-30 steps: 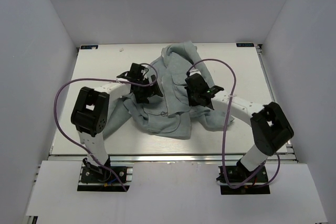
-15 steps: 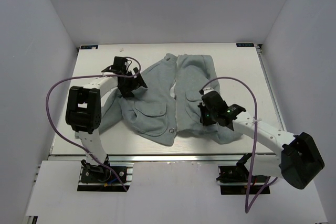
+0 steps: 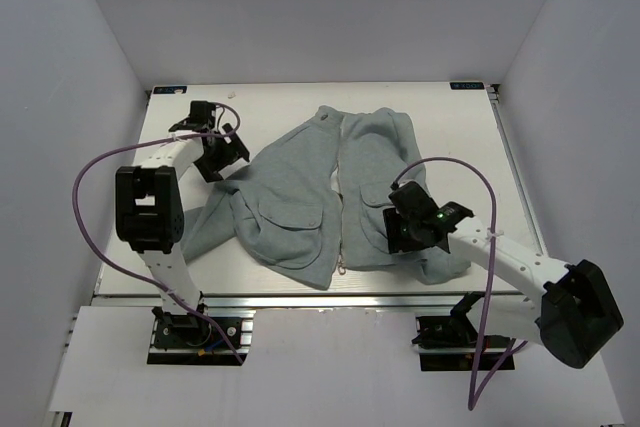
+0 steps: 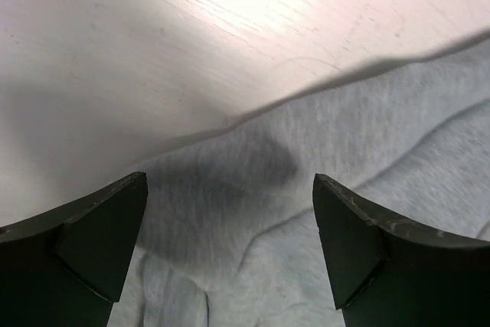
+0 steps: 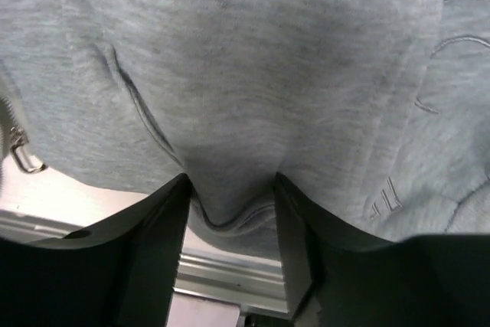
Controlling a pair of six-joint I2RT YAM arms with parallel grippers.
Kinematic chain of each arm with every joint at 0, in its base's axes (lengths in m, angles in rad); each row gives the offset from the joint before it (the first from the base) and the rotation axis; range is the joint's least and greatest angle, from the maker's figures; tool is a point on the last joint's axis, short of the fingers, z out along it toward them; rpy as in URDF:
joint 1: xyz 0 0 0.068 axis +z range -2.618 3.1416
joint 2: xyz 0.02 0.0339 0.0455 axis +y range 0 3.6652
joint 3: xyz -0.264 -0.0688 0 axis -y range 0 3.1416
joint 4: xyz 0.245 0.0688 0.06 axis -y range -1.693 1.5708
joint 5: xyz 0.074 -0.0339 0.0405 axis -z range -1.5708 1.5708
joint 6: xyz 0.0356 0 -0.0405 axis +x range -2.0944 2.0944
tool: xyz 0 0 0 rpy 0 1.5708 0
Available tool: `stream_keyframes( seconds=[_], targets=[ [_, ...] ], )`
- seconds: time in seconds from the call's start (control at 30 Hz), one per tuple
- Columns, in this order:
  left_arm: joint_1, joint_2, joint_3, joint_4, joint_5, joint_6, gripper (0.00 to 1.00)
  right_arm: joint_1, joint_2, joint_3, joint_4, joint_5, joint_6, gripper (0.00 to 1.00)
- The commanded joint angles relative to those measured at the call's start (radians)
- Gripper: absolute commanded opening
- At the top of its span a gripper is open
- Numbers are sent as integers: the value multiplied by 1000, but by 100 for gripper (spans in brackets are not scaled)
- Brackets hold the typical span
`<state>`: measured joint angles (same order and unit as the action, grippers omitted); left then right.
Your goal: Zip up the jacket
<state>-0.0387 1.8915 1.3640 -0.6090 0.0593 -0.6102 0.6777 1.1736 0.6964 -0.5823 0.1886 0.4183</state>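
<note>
Two small labels [image 3: 170, 90] on the table's [image 3: 280, 107] far corners, print illegible.

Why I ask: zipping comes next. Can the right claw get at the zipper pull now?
Probably not yet: the right claw is still letting go of the jacket; the zipper pull lies uncovered beside it.

White desk [image 3: 520, 197] w/ faint wood grain, boxed in by plain white walls: back wall [image 3: 320, 7], left wall [image 3: 60, 147], right wall [image 3: 590, 97]. Alu rail [image 3: 330, 299] along near edge, white panel [image 3: 330, 347] in front. Small blue labels [image 3: 170, 90] at far corners. Soft, even light; glare patch on desk in left wrist view.
</note>
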Motion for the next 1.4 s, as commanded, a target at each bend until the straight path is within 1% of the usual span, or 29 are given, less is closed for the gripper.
stream_keyframes(
  seconds=[0.0, 0.03, 0.07, 0.1, 0.13, 0.2, 0.23, 0.27, 0.3, 0.33, 0.37, 0.4, 0.43, 0.47, 0.53, 0.63, 0.67, 0.7, 0.83, 0.87, 0.97, 1.0, 1.03, 1.07, 1.13, 1.17, 1.2, 1.3, 1.37],
  targets=[
    [-9, -113, 26, -43, 40, 12, 98, -4, -55, 69, -113, -4, 1, 57],
    [-15, -152, 11, -29, 72, 13, 98, -4, -71, 102, -116, -21, -18, 63],
    [-44, -226, -14, -14, 76, 16, 98, -4, -103, 120, -114, -55, -29, 69],
    [-67, -264, -23, -12, 73, 20, 98, -4, -118, 136, -114, -73, -41, 89],
    [-93, -296, -29, -14, 62, 23, 98, -4, -133, 153, -108, -93, -50, 89],
    [-205, -371, -61, -2, 56, 29, 98, -3, -167, 181, -85, -176, -67, 89],
    [-248, -385, -72, 2, 53, 32, 98, -3, -172, 184, -49, -240, -78, 89],
    [-324, -403, -85, 9, 60, 32, 98, -1, -175, 177, -27, -323, -82, 89],
    [-358, -410, -132, 21, 72, 18, 98, 5, -170, 169, -2, -354, -79, 89],
    [-403, -414, -164, 82, 139, 20, 98, 23, -157, 154, 65, -385, -78, 89],
    [-418, -411, -204, 125, 178, 23, 98, 40, -143, 119, 100, -396, -63, 89],
    [-424, -402, -268, 153, 198, 1, 98, 72, -123, 103, 133, -396, -62, 89],
    [-429, -382, -282, 178, 214, -6, 98, 78, -70, 92, 162, -391, -58, 89],
    [-429, -358, -289, 183, 249, -8, 98, 82, -39, 91, 157, -368, -40, 89],
    [-438, -283, -292, 209, 263, -11, 98, 82, 49, 83, 160, -344, -39, 89],
    [-440, -192, -287, 238, 280, -5, 98, 79, 139, 54, 188, -218, -16, 89],
    [-438, -168, -280, 238, 280, -2, 98, 72, 162, 51, 194, -139, -9, 89],
    [-438, -145, -269, 235, 260, 4, 98, 51, 187, 49, 197, -124, 2, 90],
    [-426, 13, -177, 212, 226, 21, 98, -24, 294, 49, 248, -112, -21, 89],
    [-418, 41, -136, 215, 224, 27, 98, -39, 310, 55, 263, -82, -32, 89],
    [-369, 137, -96, 311, 276, -3, 98, -108, 373, 83, 349, -49, -97, 89],
    [-354, 161, -79, 334, 301, -16, 98, -153, 406, 92, 407, -51, -120, 89],
    [-322, 187, -53, 345, 316, -22, 98, -176, 423, 121, 430, -32, -145, 89],
    [-310, 233, 11, 347, 327, -22, 98, -197, 438, 135, 455, -29, -170, 89],
    [-290, 270, 81, 339, 317, -22, 98, -251, 481, 184, 528, -20, -209, 89],
    [-288, 297, 154, 330, 306, -11, 98, -262, 492, 207, 547, -24, -251, 89],
    [-288, 307, 188, 319, 301, -3, 98, -283, 512, 236, 550, -32, -262, 89],
    [-288, 301, 242, 311, 411, 47, 98, -273, 493, 330, 516, -73, -344, 89],
    [-291, 253, 201, 351, 488, 61, 98, -236, 447, 324, 495, -55, -392, 89]
  ],
)
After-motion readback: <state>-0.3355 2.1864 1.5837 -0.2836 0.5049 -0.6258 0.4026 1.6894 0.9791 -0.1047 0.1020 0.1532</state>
